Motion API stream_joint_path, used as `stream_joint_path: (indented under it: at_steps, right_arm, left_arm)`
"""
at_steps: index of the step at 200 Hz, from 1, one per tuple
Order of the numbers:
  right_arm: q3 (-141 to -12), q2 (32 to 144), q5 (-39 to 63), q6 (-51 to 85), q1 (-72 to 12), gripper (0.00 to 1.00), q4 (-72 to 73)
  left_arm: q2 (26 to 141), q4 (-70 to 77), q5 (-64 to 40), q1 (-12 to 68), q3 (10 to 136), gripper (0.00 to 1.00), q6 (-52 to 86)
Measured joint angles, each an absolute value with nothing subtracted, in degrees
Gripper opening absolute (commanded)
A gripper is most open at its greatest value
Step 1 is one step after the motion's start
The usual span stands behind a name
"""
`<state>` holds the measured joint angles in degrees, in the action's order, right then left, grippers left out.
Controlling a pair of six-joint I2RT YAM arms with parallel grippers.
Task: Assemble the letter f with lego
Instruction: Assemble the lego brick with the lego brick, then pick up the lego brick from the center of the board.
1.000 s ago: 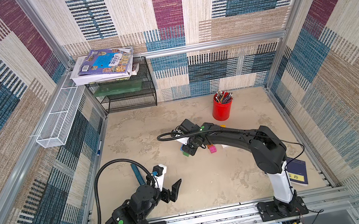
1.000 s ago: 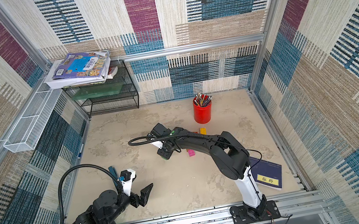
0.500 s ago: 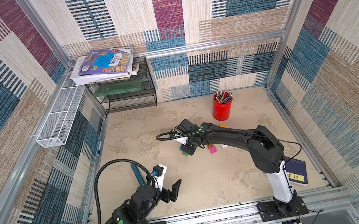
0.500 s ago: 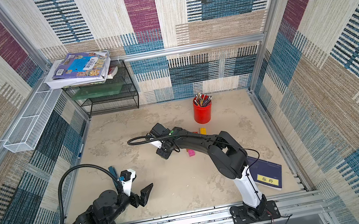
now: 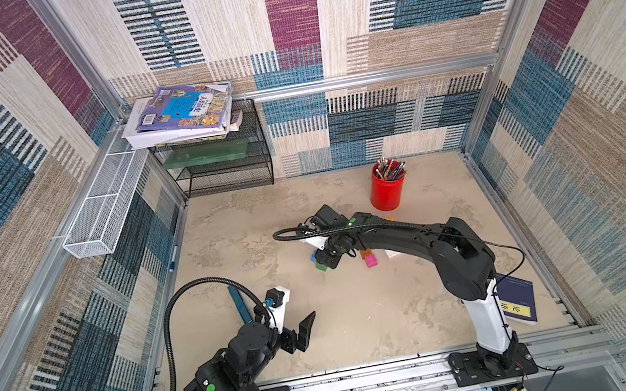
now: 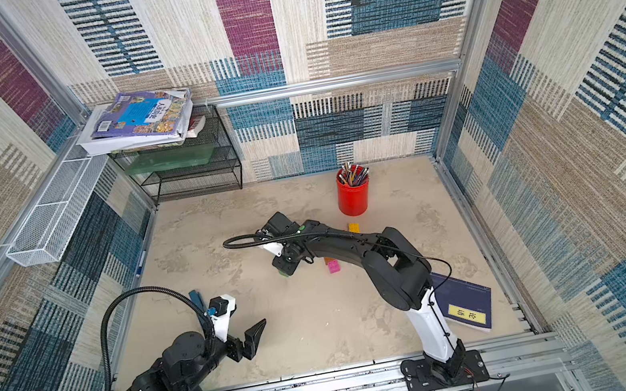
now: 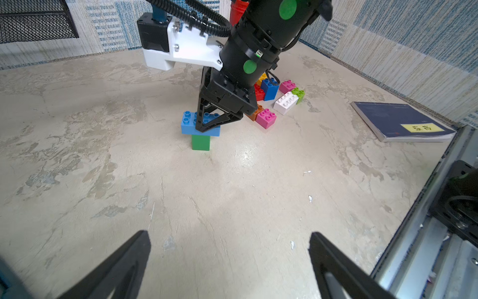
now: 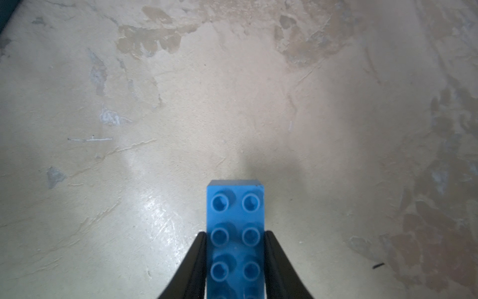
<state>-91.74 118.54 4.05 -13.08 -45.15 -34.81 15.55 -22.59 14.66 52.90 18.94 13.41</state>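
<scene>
My right gripper point(image 8: 234, 234) is shut on the sides of a long light-blue lego brick point(image 8: 235, 202), studs up. In the left wrist view that blue brick point(image 7: 187, 124) sits across the top of an upright green brick point(image 7: 200, 142) standing on the floor, with the right gripper point(image 7: 219, 123) over it. Both top views show the green brick point(image 5: 320, 267) point(image 6: 283, 273) under the right gripper point(image 5: 327, 259). Loose lego lies just beyond: pink point(image 7: 266, 118), white point(image 7: 285, 102), dark blue point(image 7: 269, 88), lime point(image 7: 298, 93). My left gripper point(image 7: 229, 234) hangs open and empty near the front point(image 5: 306, 328).
A red pen cup point(image 5: 386, 189) stands at the back right. A dark blue notebook point(image 5: 517, 298) lies by the right arm's base. A black mesh shelf point(image 5: 222, 164) with books and a white wire basket point(image 5: 103, 207) are at the back left. A blue pen point(image 5: 240, 308) lies at the left edge of the table.
</scene>
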Motion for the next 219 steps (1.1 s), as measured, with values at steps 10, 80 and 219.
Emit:
stream_joint_path:
  at_steps: [10,80,219]
  right_arm:
    - [-91.9,118.5,4.0,-13.1,-45.1,0.39,-34.9]
    - [-92.6,117.4,2.5,-12.8,-45.7,0.47,-37.8]
    - [-79.9,105.3,-3.9,-1.2,-40.2,0.5,-34.2]
  left_arm:
    - [15.6,-22.6,14.7,52.9,18.9,0.99,13.4]
    - [15.6,-22.6,14.7,52.9,18.9,0.99,13.4]
    - [20.7,-21.7,11.3,52.9,20.5,0.99,13.3]
